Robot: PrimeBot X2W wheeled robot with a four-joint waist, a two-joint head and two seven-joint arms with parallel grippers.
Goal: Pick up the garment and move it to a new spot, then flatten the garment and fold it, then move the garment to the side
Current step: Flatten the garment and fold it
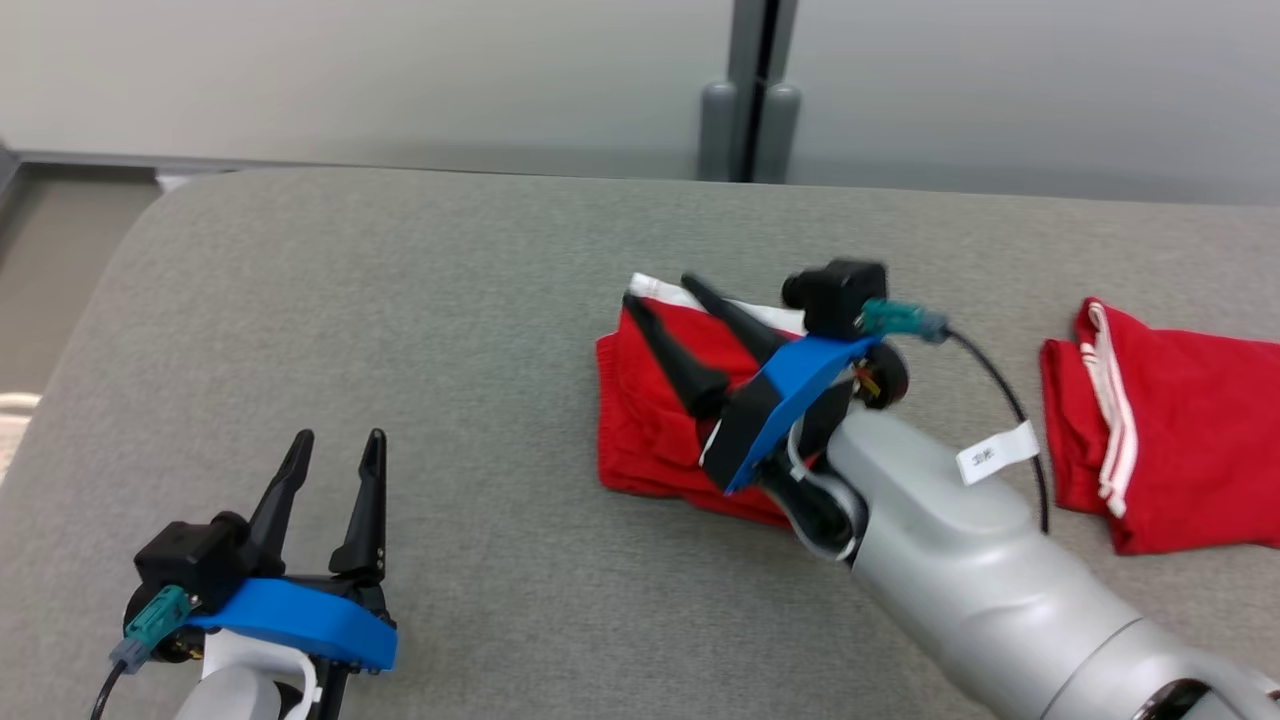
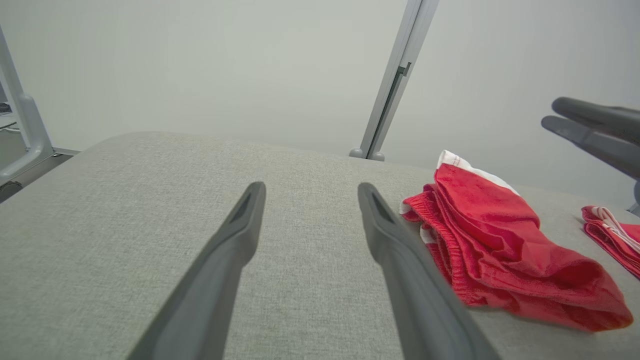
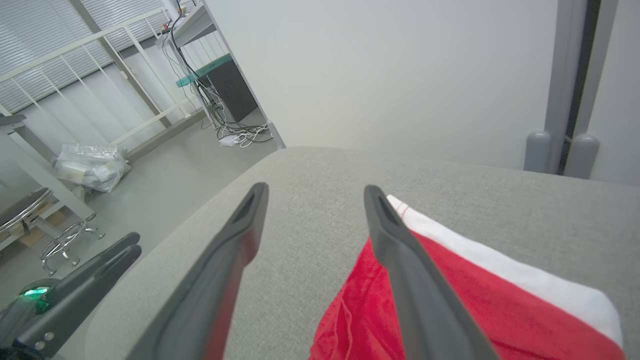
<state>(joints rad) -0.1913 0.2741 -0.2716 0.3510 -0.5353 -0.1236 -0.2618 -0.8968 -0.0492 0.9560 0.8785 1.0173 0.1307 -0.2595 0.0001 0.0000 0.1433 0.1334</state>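
Floor [image 1: 40, 260] is seen off the left edge of the surface. In the right wrist view, a white railing [image 3: 100, 45], a desk [image 3: 227, 92] with loose cables below it, a plastic bag [image 3: 90, 167] and a stool [image 3: 65, 245] are seen on that side of the room.

Grey fabric surface [image 1: 400, 300] has a rounded far-left corner and is backed by a pale wall [image 1: 350, 70].

Left gripper [image 1: 340, 436] is held low over the near-left part. Its fingers are spread with nothing between them, well apart from any cloth.

Folded red garment [image 1: 650, 440] with white trim is laid near the middle of the surface.

Right gripper [image 1: 658, 288] is held over it, fingers parted, nothing gripped. It is clear of the cloth.

Grey post [image 1: 750, 90] is seen behind, against the wall.

Second red garment [image 1: 1180, 440] with white stripes is laid further right, apart from the first.
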